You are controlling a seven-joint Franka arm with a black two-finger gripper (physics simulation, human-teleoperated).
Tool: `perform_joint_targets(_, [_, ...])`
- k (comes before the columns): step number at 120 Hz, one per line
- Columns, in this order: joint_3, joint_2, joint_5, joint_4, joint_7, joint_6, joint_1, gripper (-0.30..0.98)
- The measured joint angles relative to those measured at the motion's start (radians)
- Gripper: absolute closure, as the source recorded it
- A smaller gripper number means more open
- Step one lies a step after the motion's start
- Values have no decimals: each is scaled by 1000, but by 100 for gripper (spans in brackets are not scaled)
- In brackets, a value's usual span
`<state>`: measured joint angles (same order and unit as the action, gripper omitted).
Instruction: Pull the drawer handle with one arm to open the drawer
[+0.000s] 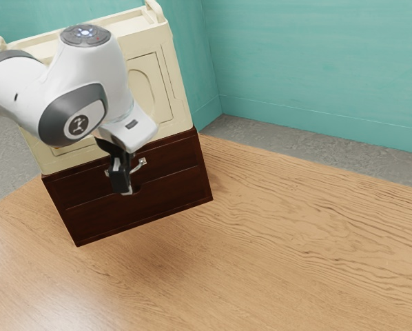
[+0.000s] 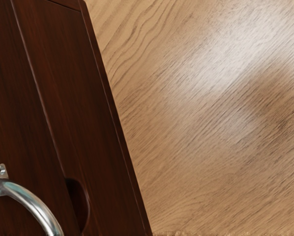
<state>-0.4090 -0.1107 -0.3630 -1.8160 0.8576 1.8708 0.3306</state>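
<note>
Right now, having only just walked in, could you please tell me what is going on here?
I have my gripper down at the curved metal handle on the dark brown drawer unit, which I am meant to pull open. Whether I have hold of the handle, I can't tell. The drawer front looks flush with the unit, so it seems closed at this moment.

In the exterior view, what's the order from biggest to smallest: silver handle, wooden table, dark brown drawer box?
1. Wooden table, the biggest
2. Dark brown drawer box
3. Silver handle, partly hidden but clearly the smallest
</note>
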Motion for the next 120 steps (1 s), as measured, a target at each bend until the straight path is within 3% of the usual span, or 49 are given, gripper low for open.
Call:
perform_joint_targets(60, [-32,1,-12,-47,-40,31,-5,0])
perform_joint_targets(120, [-48,69,-39,-70,-58,179,-16,1])
